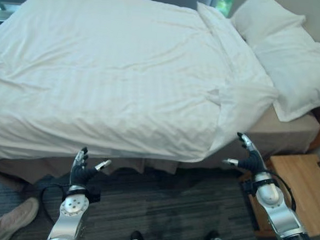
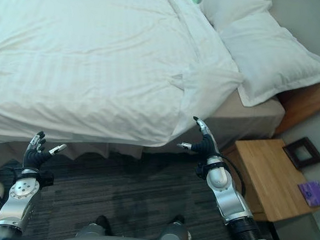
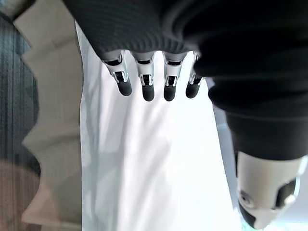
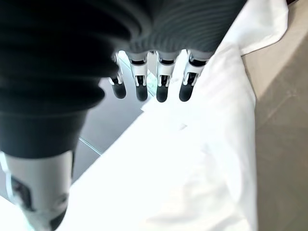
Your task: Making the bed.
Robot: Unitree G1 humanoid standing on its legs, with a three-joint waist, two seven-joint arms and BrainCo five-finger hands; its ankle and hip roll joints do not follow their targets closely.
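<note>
Here, the left hand (image 1: 81, 171) and right hand (image 1: 249, 157) are hovering with fingers spread and nothing held, probably readying a grab; the white duvet (image 1: 113, 78) is hanging just beyond their fingertips over the bed's (image 1: 291, 129) side.

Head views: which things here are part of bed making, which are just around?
Job:
duvet, spread over the bed, corner hanging off the near side
pillows at the head
mattress
left hand, open, off the duvet
right hand, open, near the hanging corner

Just around:
nightstand
frame
purple item
shoe
</note>
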